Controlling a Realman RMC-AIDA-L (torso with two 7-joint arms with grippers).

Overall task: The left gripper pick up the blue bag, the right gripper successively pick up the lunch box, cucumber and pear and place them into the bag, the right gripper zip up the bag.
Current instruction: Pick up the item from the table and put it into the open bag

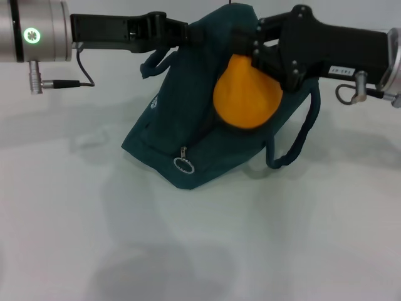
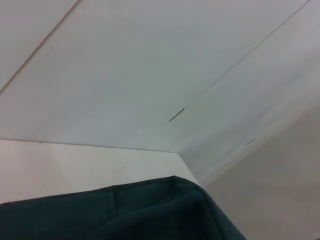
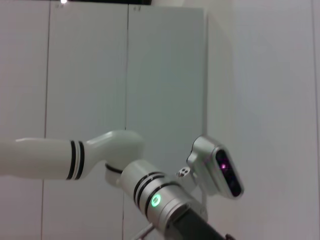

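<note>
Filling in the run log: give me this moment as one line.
left gripper: shut on blue bag top edge | right gripper: holding pear at bag mouth | lunch box, cucumber: not visible

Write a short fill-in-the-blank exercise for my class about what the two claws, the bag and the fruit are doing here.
1. The right claw holds an orange-yellow ____.
2. The left claw grips the top of the blue ____.
3. The metal ring hanging on the bag's front belongs to its ____.
4. The pear hangs in front of the bag, not yet ____ it.

Missing words: pear; bag; zipper; inside
</note>
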